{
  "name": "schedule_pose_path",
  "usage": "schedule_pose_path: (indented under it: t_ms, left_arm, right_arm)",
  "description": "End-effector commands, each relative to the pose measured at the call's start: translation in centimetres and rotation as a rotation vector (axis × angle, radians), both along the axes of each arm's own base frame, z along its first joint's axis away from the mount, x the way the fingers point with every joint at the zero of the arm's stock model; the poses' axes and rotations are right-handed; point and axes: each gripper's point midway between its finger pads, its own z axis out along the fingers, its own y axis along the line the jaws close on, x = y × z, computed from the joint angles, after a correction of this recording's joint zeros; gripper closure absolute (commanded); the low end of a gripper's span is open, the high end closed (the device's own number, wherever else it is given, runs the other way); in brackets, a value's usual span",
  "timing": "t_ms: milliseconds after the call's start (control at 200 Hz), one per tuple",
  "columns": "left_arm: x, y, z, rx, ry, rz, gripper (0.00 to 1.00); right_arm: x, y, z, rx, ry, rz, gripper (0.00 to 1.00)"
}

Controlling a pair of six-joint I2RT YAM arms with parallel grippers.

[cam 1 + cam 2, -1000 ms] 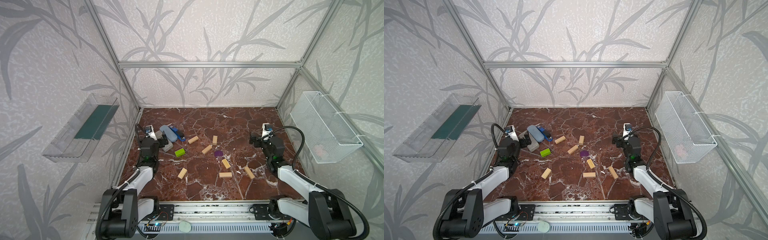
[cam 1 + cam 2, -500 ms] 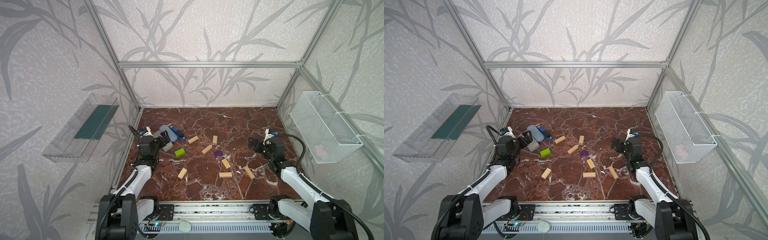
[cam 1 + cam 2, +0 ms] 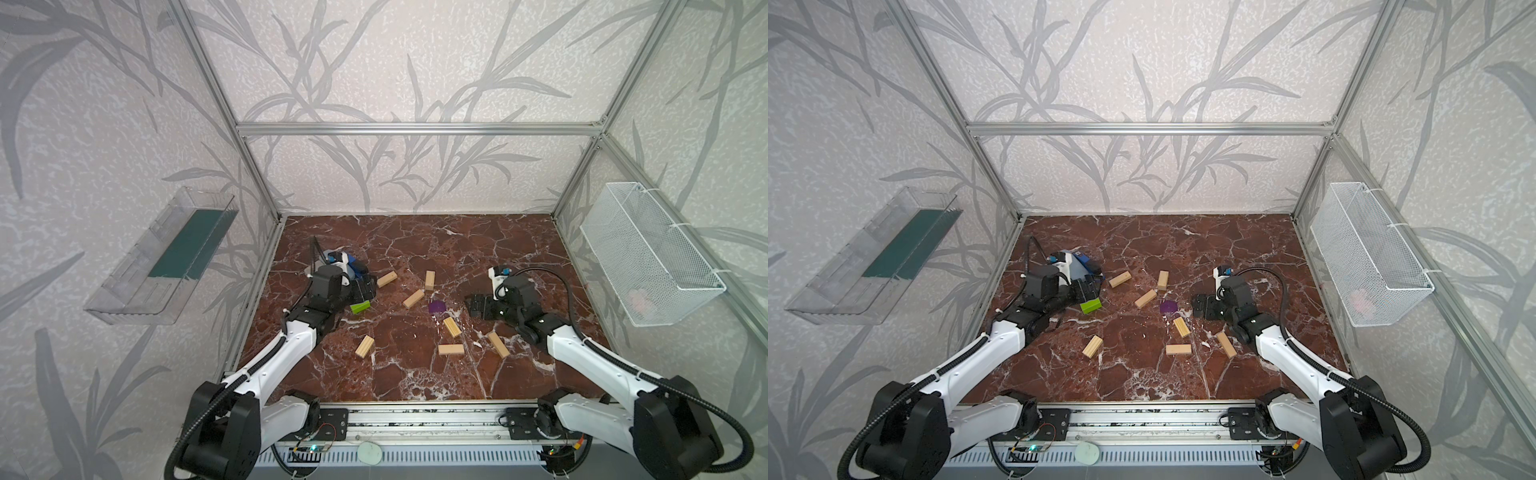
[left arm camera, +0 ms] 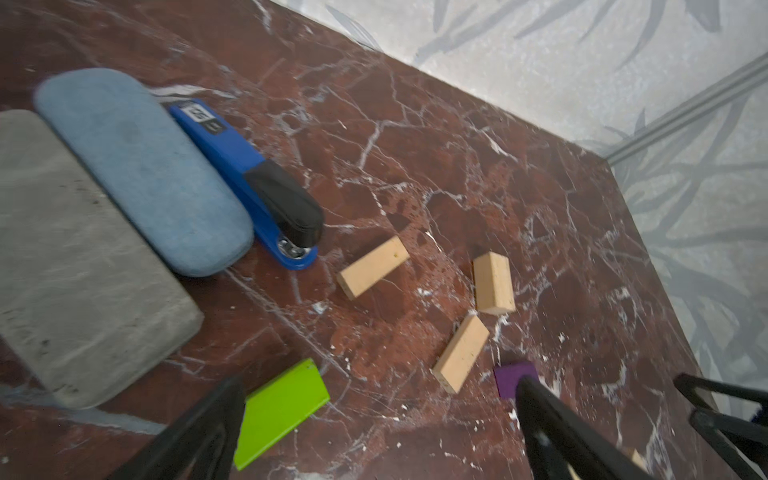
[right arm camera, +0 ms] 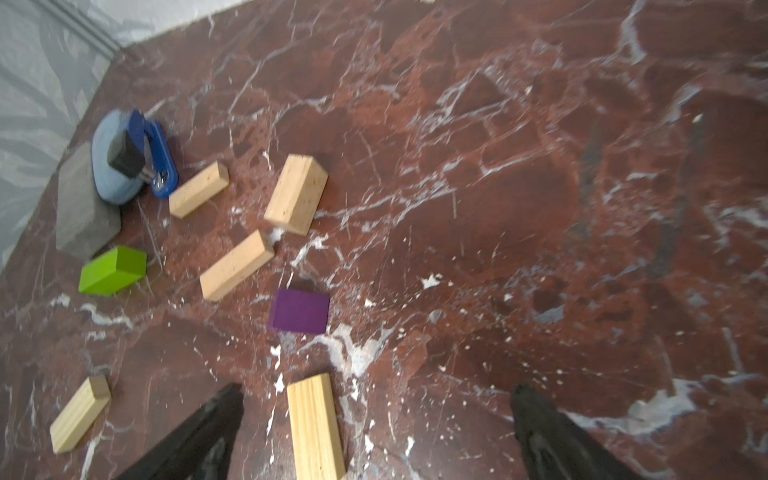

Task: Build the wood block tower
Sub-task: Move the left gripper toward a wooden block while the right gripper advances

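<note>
As they lie scattered flat and apart, the wood blocks (image 3: 413,298) cover the middle of the bench (image 3: 436,241), with the green brick (image 3: 360,307) leftmost and the purple block (image 3: 436,307) among the pale ones. The left pincer (image 4: 378,384) hangs close by the green brick, jaws apart and empty. The right pincer (image 5: 376,390) gapes empty near the purple block.

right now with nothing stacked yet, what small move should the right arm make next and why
Probably lower the open right fingers around the pale wood block lying flat between them in the right wrist view, centring first since it sits nearer one finger. Nothing is stacked yet on the marble table, so a base piece is needed.
</note>
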Motion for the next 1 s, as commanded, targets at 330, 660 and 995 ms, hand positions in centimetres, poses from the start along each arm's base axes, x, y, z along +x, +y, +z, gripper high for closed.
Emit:
schedule_pose_path:
  t_ms: [330, 660, 995]
  left_arm:
    - [-1.0, -8.5, -4.6, 0.329, 0.131, -0.308, 0.11]
    - [0.4, -13.0, -7.9, 0.499, 0.171, -0.439, 0.21]
    - [1.5, -13.7, -10.6, 0.568, 0.247, -0.434, 0.32]
  right_arm:
    - [-2.4, 4.4, -1.8, -0.085, -0.043, 0.199, 0.01]
    - [-2.0, 4.1, -1.2, -0.085, -0.094, 0.169, 0.01]
    - [-1.4, 3.6, -0.4, -0.096, -0.147, 0.141, 0.01]
